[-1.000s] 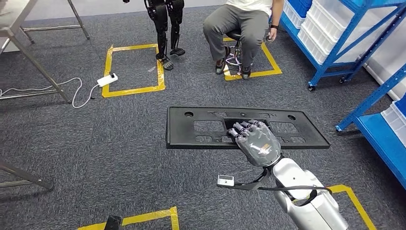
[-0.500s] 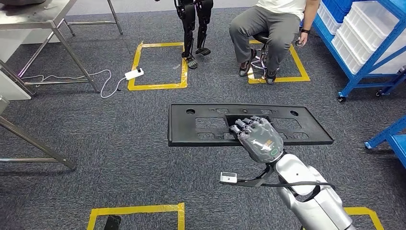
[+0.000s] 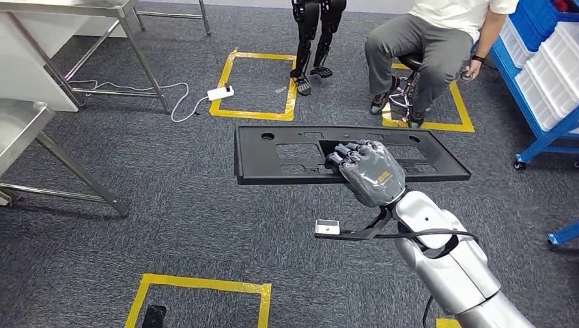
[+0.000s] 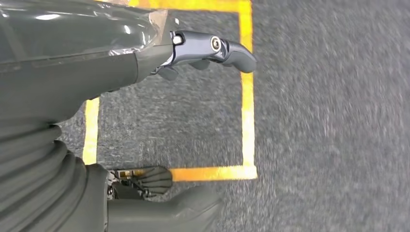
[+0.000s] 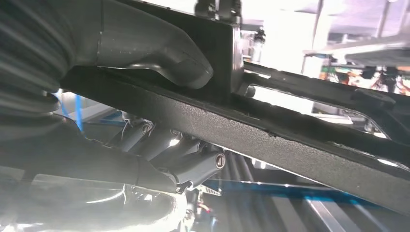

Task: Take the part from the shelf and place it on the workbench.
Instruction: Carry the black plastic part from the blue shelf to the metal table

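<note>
The part [image 3: 287,154] is a long flat black plastic panel with rectangular cut-outs, held level above the carpet. My right hand [image 3: 369,171] grips its near edge around the middle cut-out, with the fingers [image 3: 348,154] curled over the top. In the right wrist view the thumb [image 5: 159,53] presses one face of the part [image 5: 290,140] and the fingers [image 5: 193,162] wrap the other. My left hand [image 4: 96,72] hangs over the floor with thumb and fingers apart, holding nothing.
A steel workbench [image 3: 61,10] stands at the far left, with a lower steel table [image 3: 20,123] nearer. A person [image 3: 437,41] sits on a stool ahead, beside another robot's legs [image 3: 314,41]. Blue shelving with white bins [image 3: 546,75] is at the right. Yellow tape squares [image 3: 256,82] mark the carpet.
The whole view has swung left: shelving slid towards the right edge and the steel tables came in at the left. The part stays in my right hand's grip.
</note>
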Robot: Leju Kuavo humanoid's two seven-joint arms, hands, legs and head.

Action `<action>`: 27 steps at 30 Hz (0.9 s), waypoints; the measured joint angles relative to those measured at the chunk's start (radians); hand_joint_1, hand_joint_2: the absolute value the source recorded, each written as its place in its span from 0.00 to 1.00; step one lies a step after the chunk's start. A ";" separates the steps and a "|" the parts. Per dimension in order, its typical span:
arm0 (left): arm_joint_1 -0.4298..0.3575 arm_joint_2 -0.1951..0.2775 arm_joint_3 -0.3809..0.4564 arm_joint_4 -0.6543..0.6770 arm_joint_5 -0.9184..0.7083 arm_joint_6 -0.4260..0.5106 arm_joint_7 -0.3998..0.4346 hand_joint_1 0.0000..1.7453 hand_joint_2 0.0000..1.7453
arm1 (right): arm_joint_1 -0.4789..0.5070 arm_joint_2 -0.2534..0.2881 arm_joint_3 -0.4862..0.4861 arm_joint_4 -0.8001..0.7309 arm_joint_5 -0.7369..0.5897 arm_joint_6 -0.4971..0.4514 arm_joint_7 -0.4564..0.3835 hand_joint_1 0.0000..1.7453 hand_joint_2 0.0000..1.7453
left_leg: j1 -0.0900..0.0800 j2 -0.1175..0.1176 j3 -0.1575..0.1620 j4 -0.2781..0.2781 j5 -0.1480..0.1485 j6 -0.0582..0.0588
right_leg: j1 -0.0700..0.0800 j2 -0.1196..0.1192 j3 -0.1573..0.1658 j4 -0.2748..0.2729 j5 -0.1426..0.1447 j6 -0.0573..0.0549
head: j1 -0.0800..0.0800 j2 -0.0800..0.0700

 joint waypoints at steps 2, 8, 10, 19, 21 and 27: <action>-0.001 -0.001 0.002 0.000 0.002 0.001 0.001 0.00 1.00 | -0.004 -0.007 -0.010 0.014 -0.011 -0.010 0.000 0.93 1.00 | 0.005 -0.023 0.002 -0.006 0.006 0.007 | -0.009 0.047 -0.059 0.126 -0.053 -0.001 | 0.002 0.000; 0.002 -0.005 0.003 0.000 0.002 0.004 0.011 0.00 1.00 | -0.005 -0.016 -0.024 0.061 -0.012 -0.033 -0.007 0.93 1.00 | 0.012 -0.095 -0.001 0.000 0.009 -0.006 | -0.041 0.084 -0.044 0.059 0.005 0.051 | 0.003 0.000; 0.001 -0.005 0.004 0.000 0.000 0.004 0.015 0.00 1.00 | -0.007 -0.014 -0.028 0.070 -0.006 -0.039 -0.005 0.93 1.00 | 0.012 -0.113 -0.008 0.006 0.009 -0.021 | -0.046 0.108 -0.002 -0.034 0.041 0.053 | 0.003 0.000; 0.004 -0.007 0.003 0.001 -0.012 -0.002 0.030 0.00 1.00 | -0.006 -0.008 -0.039 0.093 0.001 -0.042 0.000 0.93 1.00 | 0.016 -0.024 -0.146 0.281 -0.129 -0.055 | -0.029 0.039 0.002 -0.049 0.055 -0.007 | -0.008 0.000; 0.005 -0.008 0.003 0.001 -0.014 -0.001 0.032 0.00 1.00 | -0.004 -0.007 -0.039 0.096 0.002 -0.042 -0.001 0.93 1.00 | 0.016 -0.020 -0.139 0.277 -0.113 -0.052 | -0.024 0.018 0.002 -0.049 0.054 -0.009 | -0.008 0.000; 0.001 -0.006 0.003 0.000 -0.019 0.004 0.035 0.00 1.00 | -0.013 0.001 -0.038 0.101 0.005 -0.040 -0.012 0.93 1.00 | -0.007 0.034 -0.005 0.022 -0.025 -0.021 | -0.008 -0.031 0.002 -0.049 0.049 0.000 | -0.006 0.000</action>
